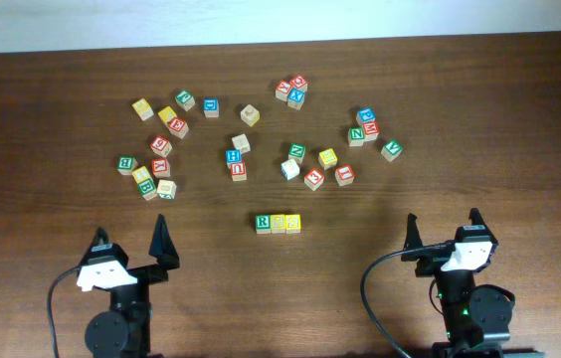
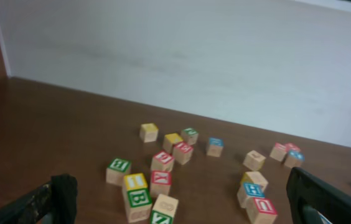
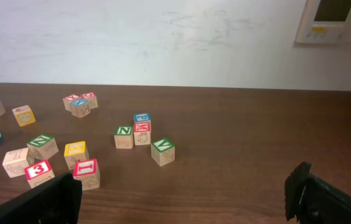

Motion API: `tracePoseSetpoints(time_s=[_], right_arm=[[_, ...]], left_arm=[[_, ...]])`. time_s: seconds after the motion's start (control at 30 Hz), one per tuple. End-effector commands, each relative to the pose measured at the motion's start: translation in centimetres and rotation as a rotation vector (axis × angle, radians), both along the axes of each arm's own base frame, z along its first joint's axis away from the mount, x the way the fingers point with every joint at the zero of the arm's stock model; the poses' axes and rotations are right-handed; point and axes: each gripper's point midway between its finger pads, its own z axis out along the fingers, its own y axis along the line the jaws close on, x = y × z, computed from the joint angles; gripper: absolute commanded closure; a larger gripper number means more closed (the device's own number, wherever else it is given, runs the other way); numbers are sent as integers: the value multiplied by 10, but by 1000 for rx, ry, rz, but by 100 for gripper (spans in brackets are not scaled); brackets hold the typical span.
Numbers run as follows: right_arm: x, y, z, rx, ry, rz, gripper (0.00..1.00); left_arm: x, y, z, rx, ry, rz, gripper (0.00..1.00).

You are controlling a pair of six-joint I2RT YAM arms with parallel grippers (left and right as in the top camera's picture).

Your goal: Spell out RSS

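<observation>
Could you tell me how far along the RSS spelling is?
Likely done: three blocks sit touching in a row, led by a green R block; the other two letters are unreadable. Nothing in hand: left tool and right tool are open, empty. Left: confirming those letters.

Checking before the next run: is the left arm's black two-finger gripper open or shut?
The left gripper is open: its black fingers stand wide apart in the overhead view, nothing between them.
</observation>
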Motion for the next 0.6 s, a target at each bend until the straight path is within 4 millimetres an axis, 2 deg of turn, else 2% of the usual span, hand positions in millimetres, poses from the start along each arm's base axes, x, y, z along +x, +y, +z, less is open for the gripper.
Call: tracePoseSetpoints(time_s=[0.0, 0.07, 0.2, 0.57], right_arm=[[0, 1, -2, 6, -3, 0, 2], [0, 1, -2, 6, -2, 0, 2], [0, 1, -2, 6, -2, 0, 2], [0, 1, -2, 6, -3, 0, 2]], left_arm=[[-2, 11, -11, -3, 37, 72, 1], [-3, 11, -19, 29, 77, 70, 1], [-2, 4, -21, 142, 98, 22, 1], [0, -9, -22, 196, 102, -33, 1]])
